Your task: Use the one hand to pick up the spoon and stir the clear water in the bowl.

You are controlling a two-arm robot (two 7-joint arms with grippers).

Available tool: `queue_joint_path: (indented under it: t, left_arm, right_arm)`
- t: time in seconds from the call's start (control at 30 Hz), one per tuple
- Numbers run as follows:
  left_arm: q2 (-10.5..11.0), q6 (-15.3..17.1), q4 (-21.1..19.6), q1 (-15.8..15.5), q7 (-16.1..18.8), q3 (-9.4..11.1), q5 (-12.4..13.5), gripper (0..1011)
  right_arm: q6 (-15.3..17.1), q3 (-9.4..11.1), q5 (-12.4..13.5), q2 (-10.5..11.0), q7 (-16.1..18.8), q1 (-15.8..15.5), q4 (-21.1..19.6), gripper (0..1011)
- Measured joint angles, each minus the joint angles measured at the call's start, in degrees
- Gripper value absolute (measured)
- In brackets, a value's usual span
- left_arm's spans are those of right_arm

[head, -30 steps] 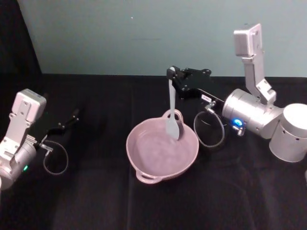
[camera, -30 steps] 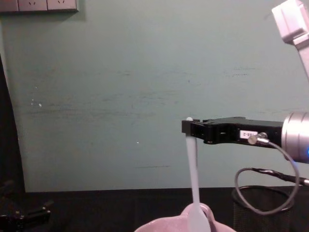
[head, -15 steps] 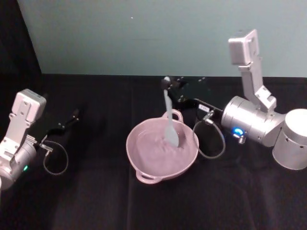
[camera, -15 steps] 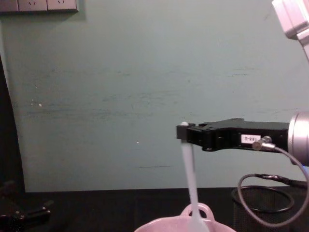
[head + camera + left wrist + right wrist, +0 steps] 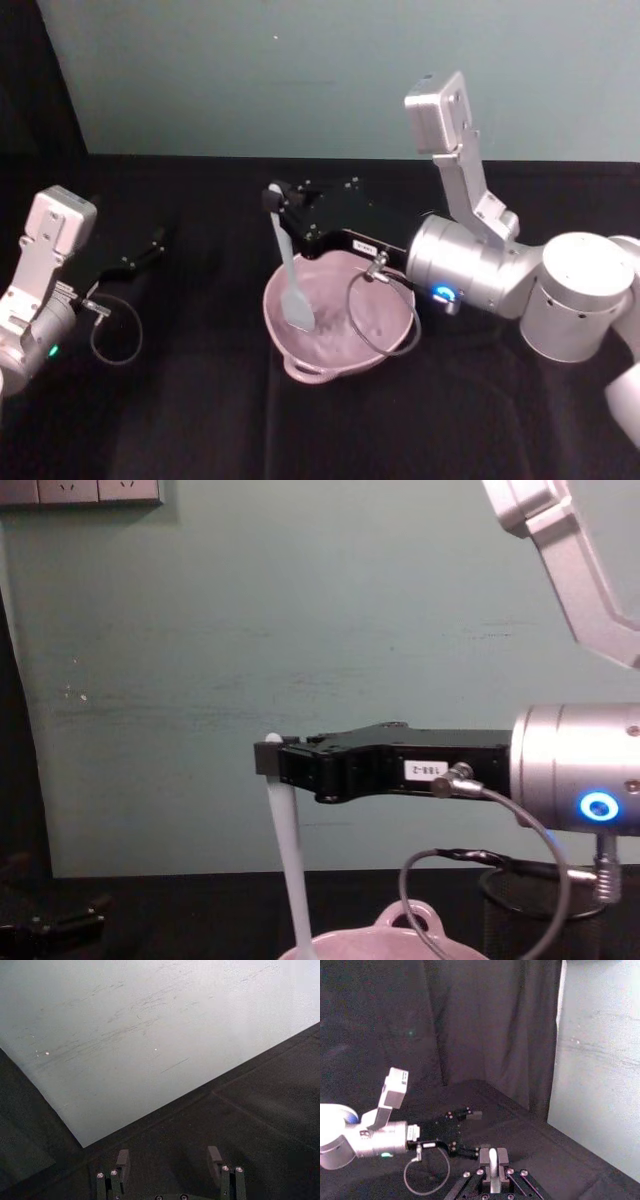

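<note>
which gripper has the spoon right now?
The right gripper: it is shut on the handle end of the spoon, whose head hangs down into the pink bowl. The left gripper is open and empty, parked off to the left.

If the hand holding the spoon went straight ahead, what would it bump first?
Probably the dark curtain. The right gripper aims leftward, seemingly past the left gripper, though depth is unclear.

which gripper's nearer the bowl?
Right. The right gripper is above the bowl, holding the spoon in it; the left gripper sits apart, well to its left.
</note>
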Motion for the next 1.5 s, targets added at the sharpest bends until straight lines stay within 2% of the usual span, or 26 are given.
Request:
queue_joint_path:
  t: [0.2, 0.3, 0.5, 0.67, 0.87, 1.2, 1.37, 1.5]
  left_arm:
    - [0.0, 0.0, 0.0, 0.0, 0.0, 0.0, 0.0, 1011]
    - [0.0, 0.0, 0.0, 0.0, 0.0, 0.0, 0.0, 1011]
    - [0.0, 0.0, 0.0, 0.0, 0.0, 0.0, 0.0, 1011]
    - [0.0, 0.0, 0.0, 0.0, 0.0, 0.0, 0.0, 1011]
    - [0.0, 0.0, 0.0, 0.0, 0.0, 0.0, 0.0, 1011]
    - [0.0, 0.0, 0.0, 0.0, 0.0, 0.0, 0.0, 1011]
    - [0.0, 0.0, 0.0, 0.0, 0.0, 0.0, 0.0, 1011]
    - [0.0, 0.0, 0.0, 0.0, 0.0, 0.0, 0.0, 1011]
  right_arm:
    - [-1.2, 0.2, 1.5, -1.9, 0.1, 0.9, 2.9, 96]
    - [-2.3, 0.9, 2.7, -2.9, 0.1, 1.6, 5.6, 96]
    - [-3.3, 2.1, 3.3, -3.6, -0.7, 2.8, 9.6, 96]
    - [-3.5, 3.3, 3.0, -2.9, -1.9, 3.4, 11.8, 96]
    - [-3.5, 4.6, 1.9, -1.4, -3.0, 3.0, 11.4, 96]
    - [-2.8, 6.1, 0.4, 1.0, -3.5, 1.0, 7.3, 96]
    - [-1.8, 5.5, -0.6, 1.7, -3.4, 0.1, 5.1, 97]
    - [-1.0, 4.0, -1.6, 1.9, -2.3, -0.2, 3.7, 96]
